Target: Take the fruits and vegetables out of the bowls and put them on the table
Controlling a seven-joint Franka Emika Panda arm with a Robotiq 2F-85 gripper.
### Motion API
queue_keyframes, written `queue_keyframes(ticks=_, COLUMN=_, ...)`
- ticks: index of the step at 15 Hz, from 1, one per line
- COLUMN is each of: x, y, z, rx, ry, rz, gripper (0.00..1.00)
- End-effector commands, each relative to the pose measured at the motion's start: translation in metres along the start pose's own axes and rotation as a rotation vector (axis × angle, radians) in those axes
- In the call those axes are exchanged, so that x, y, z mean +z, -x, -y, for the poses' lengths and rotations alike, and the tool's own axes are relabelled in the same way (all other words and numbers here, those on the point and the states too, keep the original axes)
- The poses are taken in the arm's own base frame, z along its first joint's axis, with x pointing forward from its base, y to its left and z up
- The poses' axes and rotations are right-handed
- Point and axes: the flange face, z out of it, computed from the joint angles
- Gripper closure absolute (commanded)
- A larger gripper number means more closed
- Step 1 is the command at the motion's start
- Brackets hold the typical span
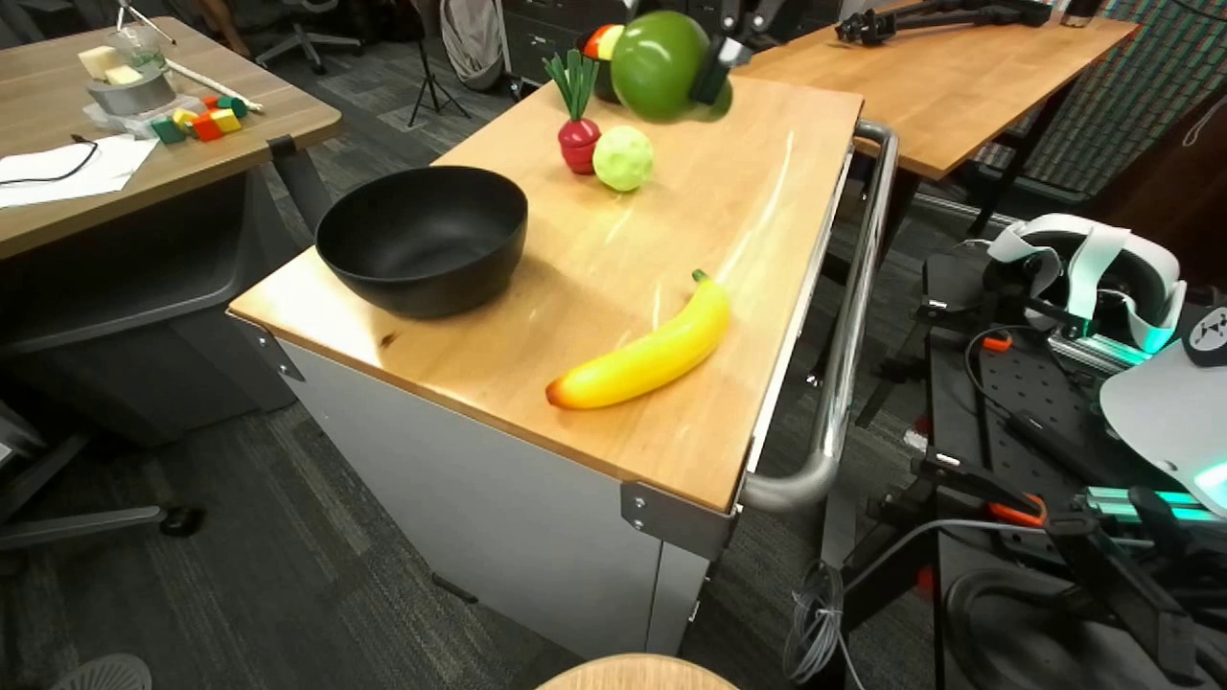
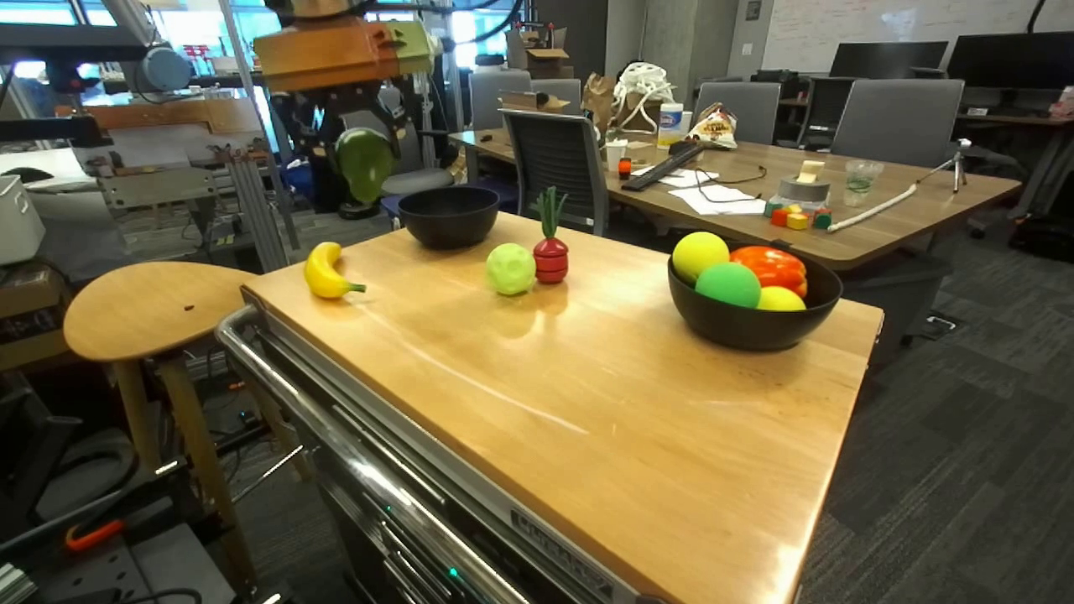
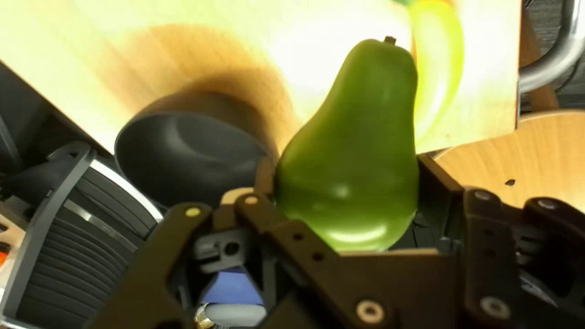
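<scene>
Currently clasping a green pear (image 3: pixel 354 151) around its broad end with the gripper (image 3: pixel 349 178), spreading the jaws just to the fruit's girth and pressing one finger (image 3: pixel 441 192) against each flank. Holding it in the air, clear of the table (image 2: pixel 545 377), framing it between a black bowl (image 3: pixel 196 151) and a yellow banana (image 3: pixel 441 68) in the wrist view. Pointing the stem toward the top there, leaning the long axis slightly right; in an exterior view, aiming the pear (image 2: pixel 364 159) mostly downward, narrow end lowest. In an exterior view, stretching the banana (image 1: pixel 647 355) diagonally from dark tip at lower left to green stem at upper right. Standing a radish (image 2: pixel 551 258) upright, leaves up, just beside a pale yellow-green fruit (image 2: pixel 510 269) in both exterior views. Bearing two round yellow fruits (image 2: pixel 701 254), a green one (image 2: pixel 727 285) and a red pepper (image 2: pixel 770 265) in another black bowl (image 2: pixel 747 329). Carrying a nameplate (image 2: pixel 560 549) near the metal handle (image 2: pixel 369 471), too blurred to read. Displaying a blue-and-white label (image 2: pixel 669 117) on a canister (image 2: pixel 668 134) atop the desk (image 2: pixel 923 214), too small to make out. Showing faint writing (image 2: pixel 873 21) on a whiteboard (image 2: pixel 805 29), likewise illegible.
</scene>
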Motion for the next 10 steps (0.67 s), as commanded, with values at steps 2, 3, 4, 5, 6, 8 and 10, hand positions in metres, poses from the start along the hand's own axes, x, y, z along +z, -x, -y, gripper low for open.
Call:
queue_keyframes(ticks=2, x=0.016, y=0.056, z=0.016, rx=-0.014, ry=-0.006, rz=-0.037, gripper=0.52)
queue_keyframes(ticks=3, x=0.022, y=0.067, z=0.012, rx=-0.021, ry=-0.001, rz=-0.026, gripper=0.52)
queue_keyframes(ticks=4, x=0.027, y=0.076, z=0.007, rx=-0.028, ry=0.01, rz=-0.016, gripper=0.52)
queue_keyframes(ticks=5, x=0.03, y=0.084, z=0.001, rx=-0.025, ry=0.022, rz=-0.008, gripper=0.52)
queue_keyframes(ticks=6, x=0.032, y=0.09, z=-0.004, rx=-0.027, ry=0.035, rz=0.001, gripper=0.52)
queue_keyframes(ticks=8, x=0.037, y=0.1, z=-0.012, rx=-0.032, ry=0.049, rz=0.02, gripper=0.52)
queue_keyframes(ticks=10, x=0.042, y=0.107, z=-0.016, rx=-0.036, ry=0.054, rz=0.031, gripper=0.52)
